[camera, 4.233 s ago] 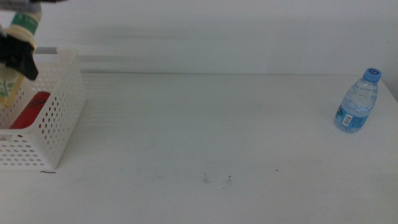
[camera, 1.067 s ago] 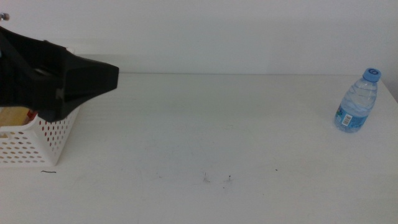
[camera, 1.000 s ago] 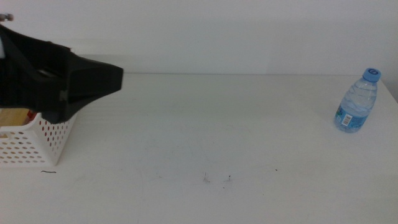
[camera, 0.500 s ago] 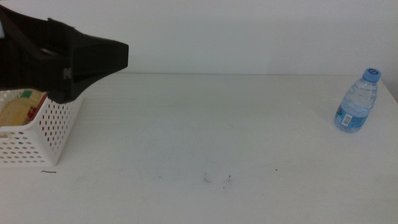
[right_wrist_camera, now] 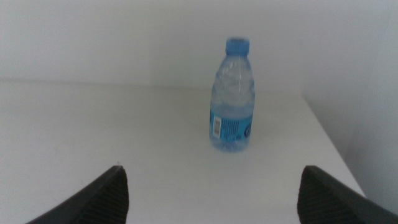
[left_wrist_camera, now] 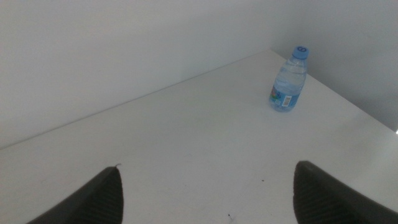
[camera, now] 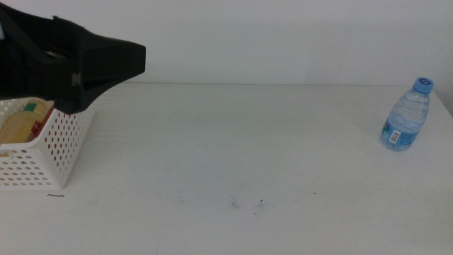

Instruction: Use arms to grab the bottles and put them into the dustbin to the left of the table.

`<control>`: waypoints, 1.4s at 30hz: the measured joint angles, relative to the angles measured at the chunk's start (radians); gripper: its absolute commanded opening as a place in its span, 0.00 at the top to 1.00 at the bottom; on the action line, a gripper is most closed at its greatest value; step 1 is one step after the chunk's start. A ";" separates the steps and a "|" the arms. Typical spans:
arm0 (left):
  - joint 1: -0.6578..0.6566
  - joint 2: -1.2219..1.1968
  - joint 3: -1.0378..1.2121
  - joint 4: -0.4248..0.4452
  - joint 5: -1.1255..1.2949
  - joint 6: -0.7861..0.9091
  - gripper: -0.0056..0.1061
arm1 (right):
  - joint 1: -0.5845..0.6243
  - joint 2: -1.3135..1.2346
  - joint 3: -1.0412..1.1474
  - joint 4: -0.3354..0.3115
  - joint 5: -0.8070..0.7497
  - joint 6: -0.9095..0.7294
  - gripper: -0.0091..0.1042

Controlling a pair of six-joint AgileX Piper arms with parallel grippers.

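At nine o'clock the left gripper (camera: 106, 60) hung over the dustbin (camera: 60, 149), where the yellow tea bottle (camera: 18, 126) lay tilted, jaws spread wide and empty, while at three o'clock the water bottle (camera: 407, 115) stood upright, cap up, before the right gripper (right_wrist_camera: 208, 186), likewise agape and empty.

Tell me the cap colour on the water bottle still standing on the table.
Blue. The water bottle has a blue cap and blue label band, clearest in the right wrist view.
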 measured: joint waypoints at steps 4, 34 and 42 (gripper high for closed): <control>0.000 0.000 0.000 0.000 0.000 0.000 0.11 | 0.000 0.000 0.000 -0.003 -0.023 0.000 0.10; 0.000 0.000 0.000 0.000 0.000 0.000 0.11 | 0.000 0.651 -0.069 -0.015 -0.564 0.041 0.10; 0.000 0.000 0.000 0.000 0.000 0.000 0.11 | 0.000 0.880 -0.071 -0.013 -0.729 0.041 0.10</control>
